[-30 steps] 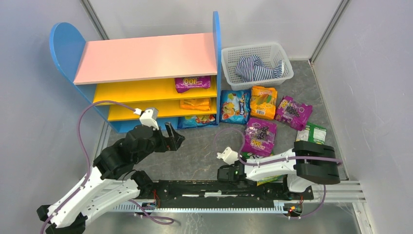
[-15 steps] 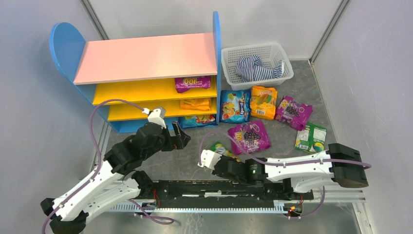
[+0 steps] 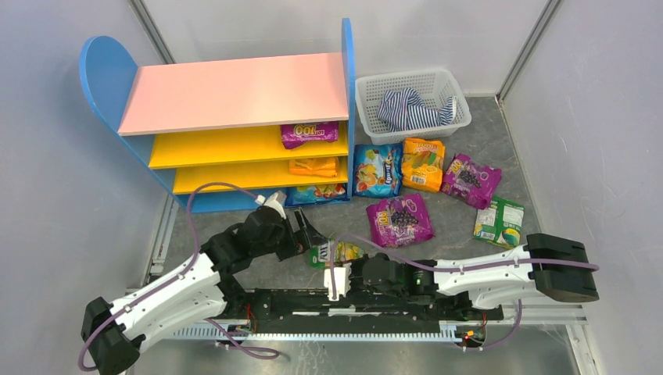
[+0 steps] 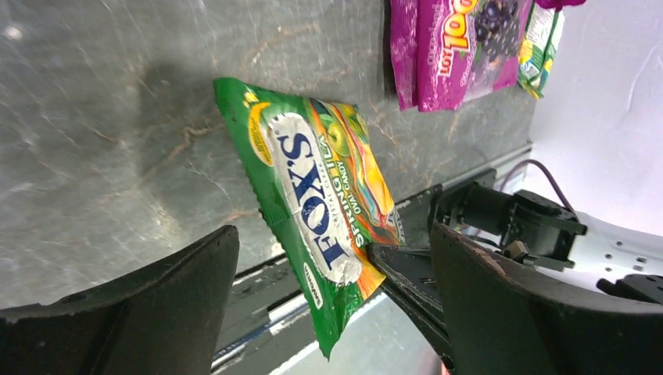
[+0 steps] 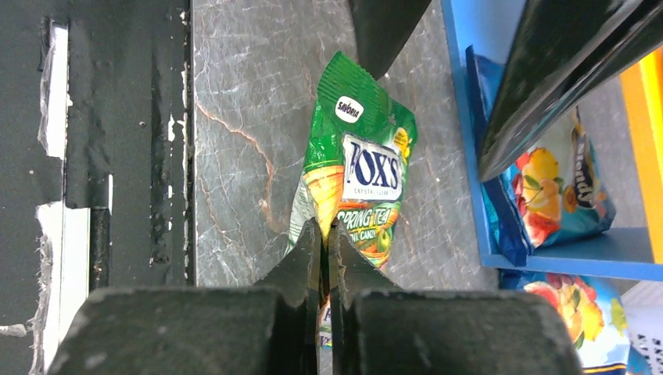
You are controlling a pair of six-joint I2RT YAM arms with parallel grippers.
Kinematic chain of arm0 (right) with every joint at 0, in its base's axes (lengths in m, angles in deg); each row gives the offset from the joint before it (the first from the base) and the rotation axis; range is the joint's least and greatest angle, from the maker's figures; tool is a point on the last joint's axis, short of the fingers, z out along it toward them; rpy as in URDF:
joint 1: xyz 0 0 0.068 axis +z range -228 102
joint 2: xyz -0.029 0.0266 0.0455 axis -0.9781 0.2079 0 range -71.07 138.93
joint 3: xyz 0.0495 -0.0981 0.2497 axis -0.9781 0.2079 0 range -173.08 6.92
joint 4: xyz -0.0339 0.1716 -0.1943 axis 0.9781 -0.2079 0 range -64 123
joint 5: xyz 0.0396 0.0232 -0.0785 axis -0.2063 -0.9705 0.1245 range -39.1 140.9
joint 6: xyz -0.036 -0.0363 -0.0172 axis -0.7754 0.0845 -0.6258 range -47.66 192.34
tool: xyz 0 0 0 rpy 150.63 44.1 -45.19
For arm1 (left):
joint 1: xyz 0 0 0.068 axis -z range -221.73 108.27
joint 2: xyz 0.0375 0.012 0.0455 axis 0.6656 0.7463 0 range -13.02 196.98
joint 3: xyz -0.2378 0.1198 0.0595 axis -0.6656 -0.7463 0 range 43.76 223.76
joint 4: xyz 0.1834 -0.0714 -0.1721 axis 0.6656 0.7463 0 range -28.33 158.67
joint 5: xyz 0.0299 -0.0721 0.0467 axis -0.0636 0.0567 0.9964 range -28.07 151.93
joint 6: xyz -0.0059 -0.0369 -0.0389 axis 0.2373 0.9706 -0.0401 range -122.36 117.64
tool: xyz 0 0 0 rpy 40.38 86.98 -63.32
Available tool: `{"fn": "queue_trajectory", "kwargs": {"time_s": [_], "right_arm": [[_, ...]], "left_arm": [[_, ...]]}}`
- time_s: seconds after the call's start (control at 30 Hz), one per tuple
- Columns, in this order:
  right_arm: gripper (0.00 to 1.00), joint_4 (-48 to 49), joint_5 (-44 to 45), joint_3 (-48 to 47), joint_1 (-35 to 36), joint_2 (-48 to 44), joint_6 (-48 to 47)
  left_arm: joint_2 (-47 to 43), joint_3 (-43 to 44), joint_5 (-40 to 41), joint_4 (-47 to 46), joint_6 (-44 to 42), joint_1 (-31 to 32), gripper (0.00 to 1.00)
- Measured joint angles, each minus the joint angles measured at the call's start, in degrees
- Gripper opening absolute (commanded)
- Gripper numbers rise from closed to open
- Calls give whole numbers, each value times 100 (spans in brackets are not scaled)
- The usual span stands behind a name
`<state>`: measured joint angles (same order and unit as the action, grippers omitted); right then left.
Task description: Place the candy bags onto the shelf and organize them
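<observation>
Seen from above, the green glossy FOX'S candy bag (image 3: 330, 254) sits at the near middle of the grey bench (image 3: 457, 242), well apart from the tiered shelf with a pink top board and yellow lower boards (image 3: 234, 94). The right hand (image 3: 342, 262) meets the bag from the right, and the left hand (image 3: 310, 237) hangs just beside the bag's far left edge. In the left wrist view, the left hand is spread wide and holds nothing, its two fingers flanking the bag without touching it. The bag seems to tilt, its near end raised. In the right wrist view, the right hand is pinched fully together on the bag's near seam alone. That thin grip looks like the weak point, since the slick pouch could slip out or swing when carried. With both hands so near, the left fingers closing could strike the right ones or knock the bag loose.
</observation>
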<state>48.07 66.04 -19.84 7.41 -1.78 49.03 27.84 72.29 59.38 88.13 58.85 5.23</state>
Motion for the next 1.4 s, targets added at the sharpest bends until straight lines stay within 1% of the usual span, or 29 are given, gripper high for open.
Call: {"fn": "queue_trajectory", "kwargs": {"time_s": [0.1,0.17,0.3,0.37,0.43,0.63,0.7,0.77,0.87,0.93,1.03,1.07,1.1,1.23,1.4], "right_arm": [[0,229,-39,76,0,-57,-170],[0,365,-61,157,0,-125,-245],[0,542,-105,317,-7,-219,-341],[0,562,-109,321,-17,-227,-361],[0,684,-109,396,-35,-278,-378],[0,925,-55,610,-83,-455,-398],[0,992,-48,695,-105,-540,-400],[0,1010,-46,713,-122,-584,-398],[2,1023,-28,717,-136,-616,-396],[9,1036,0,717,-142,-625,-378],[39,1016,74,717,-142,-697,-251],[47,1005,94,717,-142,-761,-216],[54,988,127,717,-142,-859,-175],[64,809,216,697,-142,-1397,-15],[75,240,291,608,-142,-2476,223]], "left_arm": [[153,-212,-361,-356,258,0,97],[219,-365,-566,-699,450,0,95],[564,-704,-975,-1491,815,2,83],[802,-780,-1115,-1729,946,9,77],[933,-793,-1158,-1886,1047,24,73],[890,-874,-1145,-2424,1333,39,63],[920,-944,-1145,-2618,1432,39,55],[997,-977,-1152,-2732,1510,37,44],[1113,-988,-1152,-2815,1552,37,31],[1102,-988,-1145,-2826,1550,37,23],[975,-935,-1104,-2675,1547,37,9],[898,-866,-1091,-2531,1537,37,4],[804,-761,-1088,-2371,1504,37,2],[520,-83,-1060,-1670,1246,37,2],[313,1095,-981,-798,651,24,2]]}}
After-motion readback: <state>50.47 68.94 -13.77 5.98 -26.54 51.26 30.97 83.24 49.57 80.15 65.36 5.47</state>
